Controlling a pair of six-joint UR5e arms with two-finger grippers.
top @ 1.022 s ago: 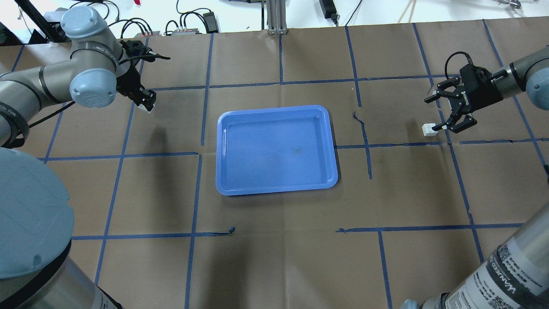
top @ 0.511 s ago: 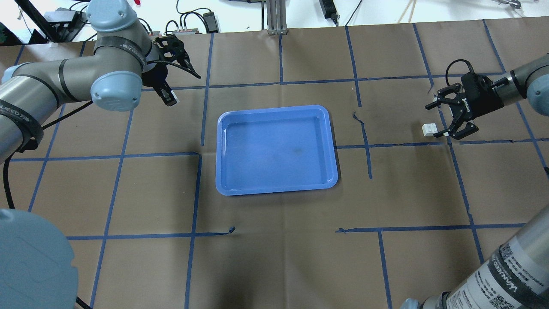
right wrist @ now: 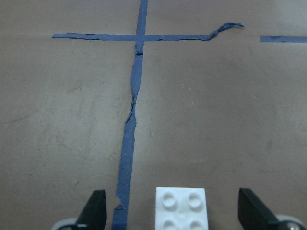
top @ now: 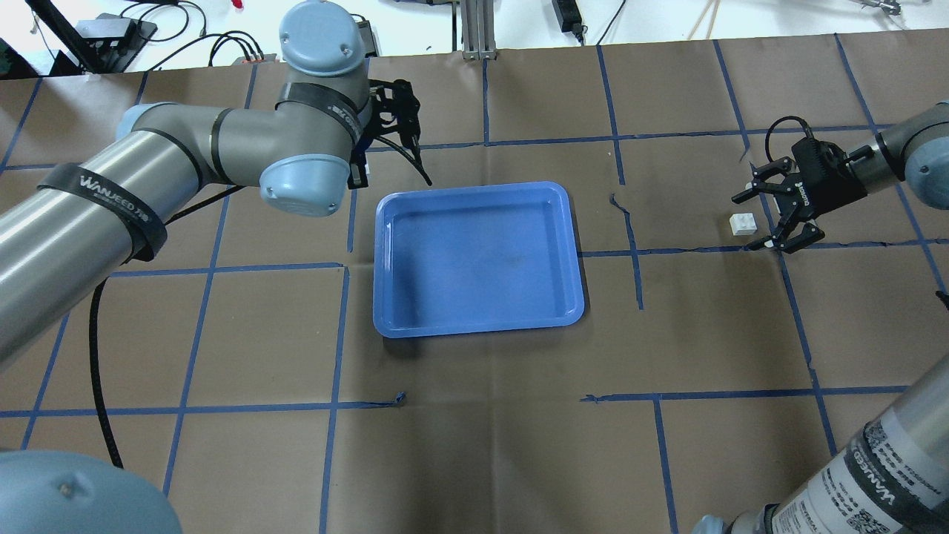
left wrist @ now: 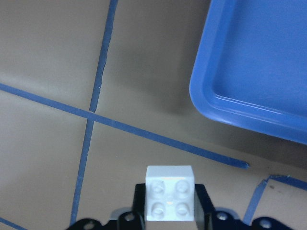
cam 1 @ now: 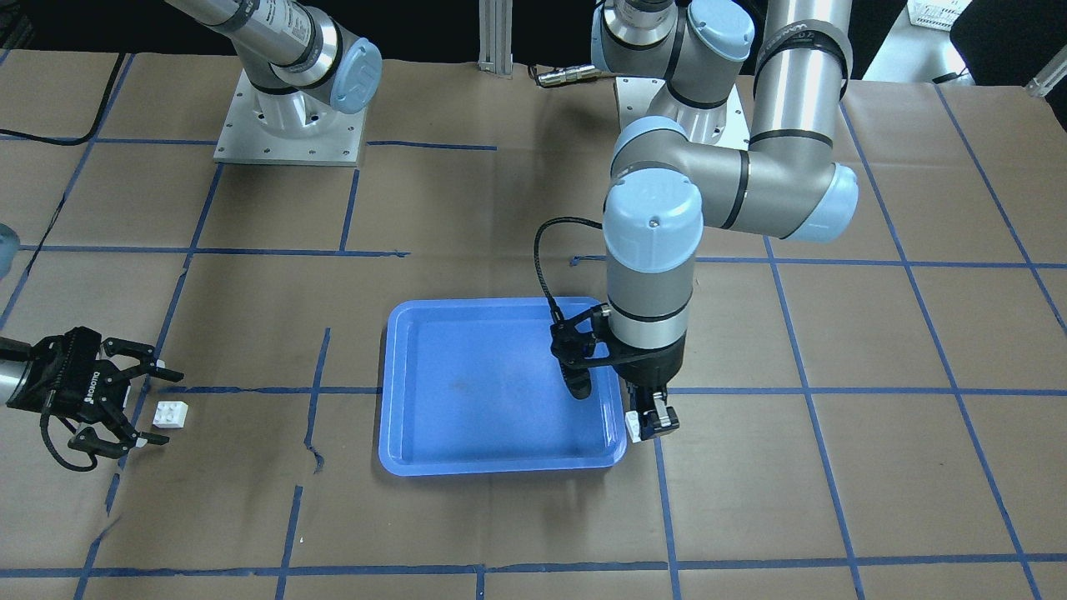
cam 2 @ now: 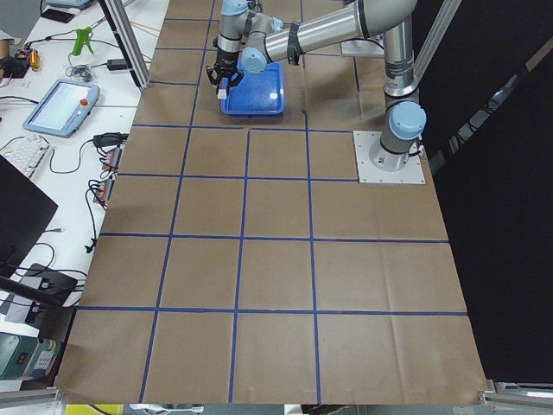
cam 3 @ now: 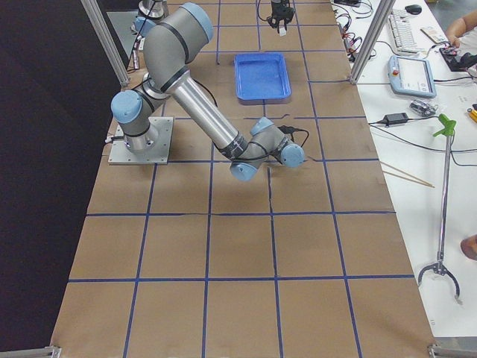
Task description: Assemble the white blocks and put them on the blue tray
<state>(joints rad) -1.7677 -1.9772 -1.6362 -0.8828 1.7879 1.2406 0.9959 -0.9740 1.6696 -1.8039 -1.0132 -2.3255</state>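
Now left tool point(cam 1: 651, 423) (block point(left wrist: 170, 192) clamped) swung near blue tray point(top: 474, 259).

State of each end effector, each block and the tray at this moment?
Left end effector: shut on the held white block.
Held white block: gripped, off the table, beside the tray's corner.
Right end effector: open, straddling the loose white block.
Loose white block: on the table, studs up.
Blue tray: empty.

Overhead, I can't see much of my left hand point(cam 1: 653, 423), it's behind its own wrist joint point(top: 305, 182), held white block point(left wrist: 170, 192) with it. Right wrist camera: loose white block point(right wrist: 181, 207) clipped by the bottom edge, only 2 studs whole. Left wrist camera: blue tray point(left wrist: 249, 62) runs off top and right. From the right end, my right hand point(top: 744, 222) sits behind its arm point(cam 3: 205, 112).
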